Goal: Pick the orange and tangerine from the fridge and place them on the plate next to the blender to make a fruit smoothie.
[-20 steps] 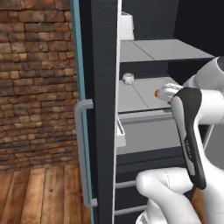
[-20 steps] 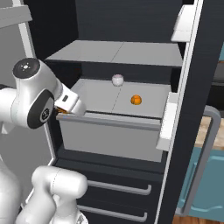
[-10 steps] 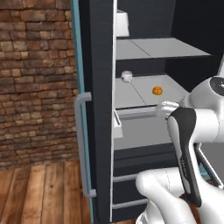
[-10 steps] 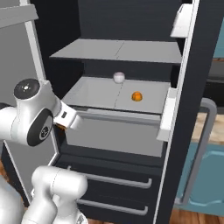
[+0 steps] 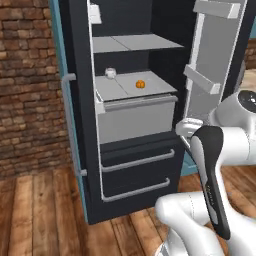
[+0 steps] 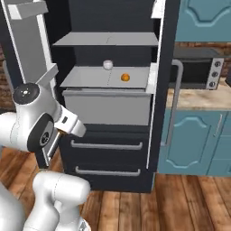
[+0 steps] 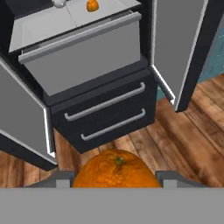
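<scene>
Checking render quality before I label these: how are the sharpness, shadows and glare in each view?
Left base view: soft and slightly blurred, flat light, no glare on the fridge. Right base view: the same softness, with the small fruit on the shelf a smudge. Hand view: the orange is close and fairly sharp, cut by the lower edge.

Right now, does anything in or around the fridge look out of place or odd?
Nothing looks damaged or spilled. The fridge stands with both doors wide open, a small orange fruit and a white object on its shelf. The pincer holds an orange.
</scene>
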